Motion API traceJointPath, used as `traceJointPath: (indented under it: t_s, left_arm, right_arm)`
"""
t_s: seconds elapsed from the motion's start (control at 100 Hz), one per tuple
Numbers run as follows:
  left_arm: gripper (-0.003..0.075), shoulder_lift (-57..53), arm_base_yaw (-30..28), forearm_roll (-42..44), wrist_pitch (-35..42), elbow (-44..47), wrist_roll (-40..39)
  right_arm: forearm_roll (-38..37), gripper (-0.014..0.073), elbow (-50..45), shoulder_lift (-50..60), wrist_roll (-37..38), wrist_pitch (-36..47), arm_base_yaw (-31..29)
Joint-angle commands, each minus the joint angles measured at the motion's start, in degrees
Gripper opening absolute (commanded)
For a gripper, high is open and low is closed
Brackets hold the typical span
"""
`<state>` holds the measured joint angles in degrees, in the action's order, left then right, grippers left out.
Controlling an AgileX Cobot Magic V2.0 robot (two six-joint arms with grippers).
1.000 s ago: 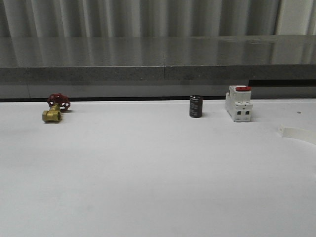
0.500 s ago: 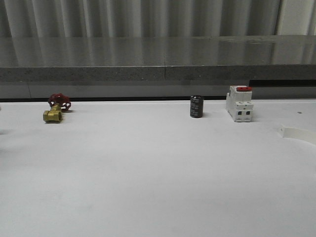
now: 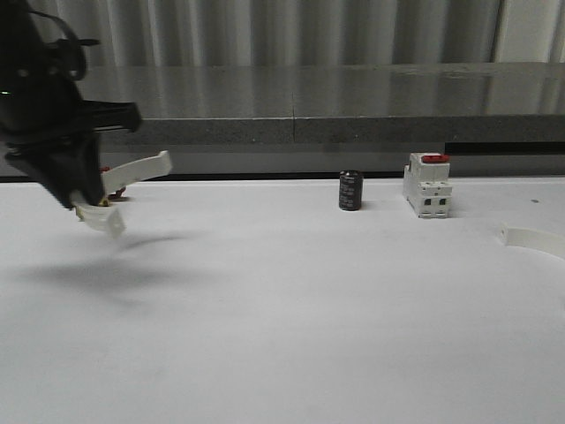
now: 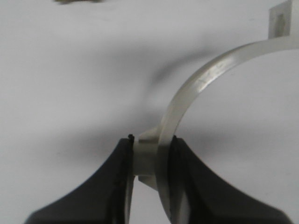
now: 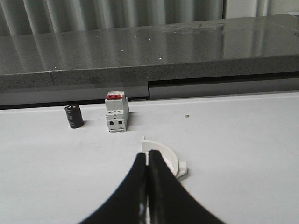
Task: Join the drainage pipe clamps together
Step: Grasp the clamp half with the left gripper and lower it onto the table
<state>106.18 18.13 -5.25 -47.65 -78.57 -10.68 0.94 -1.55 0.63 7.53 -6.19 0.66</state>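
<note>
One white drainage pipe clamp [image 3: 132, 172] hangs above the table at the far left, in front of the back ledge. My left gripper [image 3: 86, 201] is shut on the middle of its arc. The left wrist view shows the black fingers [image 4: 182, 163] pinching the arc, with the clamp [image 4: 205, 77] arching away over the white table. The other clamp [image 3: 531, 238] lies flat at the table's right edge. In the right wrist view this clamp [image 5: 167, 155] lies just beyond my right gripper [image 5: 147, 156], which is shut with nothing between its fingers.
A black cylinder [image 3: 350, 191] and a white breaker with a red switch [image 3: 427, 185] stand at the back right, seen too in the right wrist view as cylinder [image 5: 74, 116] and breaker [image 5: 117, 112]. A brass valve [image 3: 115, 193] sits mostly hidden behind the held clamp. A grey ledge [image 3: 353, 132] bounds the back.
My left arm has come into the front view from the left, carrying a clamp above the table. The clamp at the right edge has not moved.
</note>
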Motion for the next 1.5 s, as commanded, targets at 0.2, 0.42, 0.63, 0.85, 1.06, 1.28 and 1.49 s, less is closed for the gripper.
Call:
traceJointPath:
  t_s: [0.2,0.42,0.63,0.85,1.06,1.28,1.49]
  left_arm:
    - [-0.0019,1.6,8.3,1.7,6.3,-1.7,-10.2]
    - [-0.0019,6.1,10.9,1.2,5.6,-4.1,-11.6]
    - [-0.0019,8.0,11.8,1.3,6.0,-4.4,-13.1]
    - [-0.0009,8.1,11.8,1.6,5.9,-4.4,-13.1]
    - [0.0162,8.1,11.8,1.6,5.4,-4.4,-13.1]
    - [0.0423,8.1,11.8,1.5,4.0,-4.4,-13.1]
    - [0.0538,7.7,11.9,1.6,4.2,-4.4,-11.9]
  right_arm:
    - [-0.4,-0.0068,0.9,1.1,-0.1,4.1,-0.4]
    - [-0.4,-0.0068,0.9,1.1,-0.1,4.1,-0.4]
    - [-0.4,-0.0068,0.9,1.1,-0.1,4.1,-0.4]
    - [-0.4,-0.0068,0.9,1.1,-0.1,4.1,-0.4]
    - [-0.4,-0.0068,0.9,1.1,-0.1,4.1,-0.4]
    - [-0.4,-0.0068,0.9,1.1,-0.1,4.1,-0.4]
    - [-0.4,-0.0068,0.9,1.1,-0.1,4.1,-0.4]
